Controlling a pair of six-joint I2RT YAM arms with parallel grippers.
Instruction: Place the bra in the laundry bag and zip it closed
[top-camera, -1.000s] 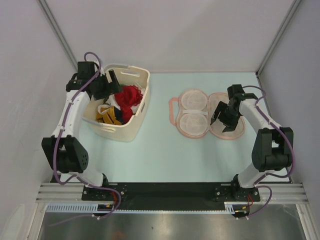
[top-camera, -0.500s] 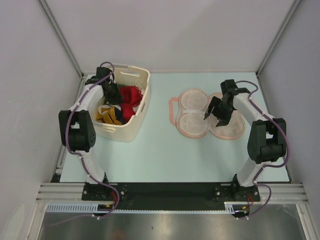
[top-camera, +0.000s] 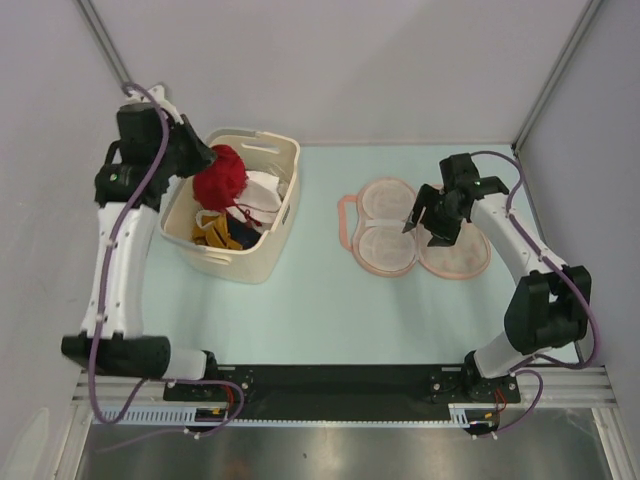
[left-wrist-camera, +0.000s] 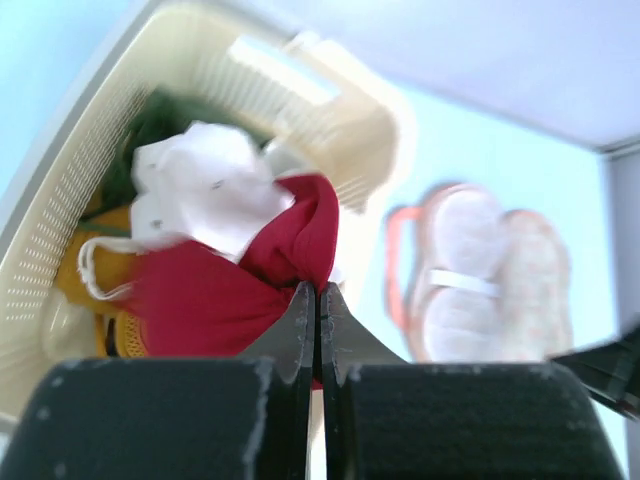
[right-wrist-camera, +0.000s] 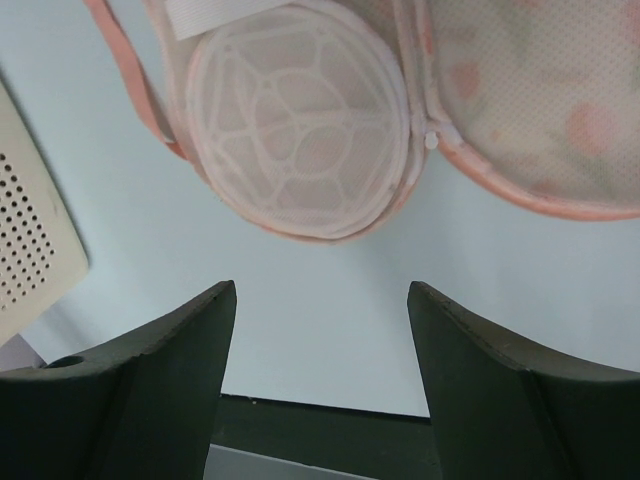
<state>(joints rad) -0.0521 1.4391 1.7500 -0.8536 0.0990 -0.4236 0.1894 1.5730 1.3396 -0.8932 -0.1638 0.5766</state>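
Observation:
My left gripper (top-camera: 207, 163) is shut on the deep red bra (top-camera: 222, 178), which hangs bunched above the cream basket's far end. In the left wrist view the closed jaws of that gripper (left-wrist-camera: 317, 290) pinch the bra (left-wrist-camera: 205, 295), with a thin strap trailing back into the basket. The pale pink laundry bag (top-camera: 385, 225) lies unzipped and spread flat on the table at centre right, also seen from the left wrist (left-wrist-camera: 470, 270). My right gripper (top-camera: 424, 222) hovers open over the bag's middle. From the right wrist, that gripper (right-wrist-camera: 320, 290) holds nothing, and the laundry bag (right-wrist-camera: 300, 140) lies beyond it.
The cream plastic basket (top-camera: 262, 262) stands at the left and holds yellow, white and green clothes (top-camera: 215, 232). A white garment (left-wrist-camera: 205, 190) lies beside the bra. The basket's perforated wall (right-wrist-camera: 30, 250) shows at the left of the right wrist view. Walls close in the table.
My left gripper closed on the bra in the basket and rose, lifting the bra above the basket. The right gripper shifted slightly over the bag and stayed open.

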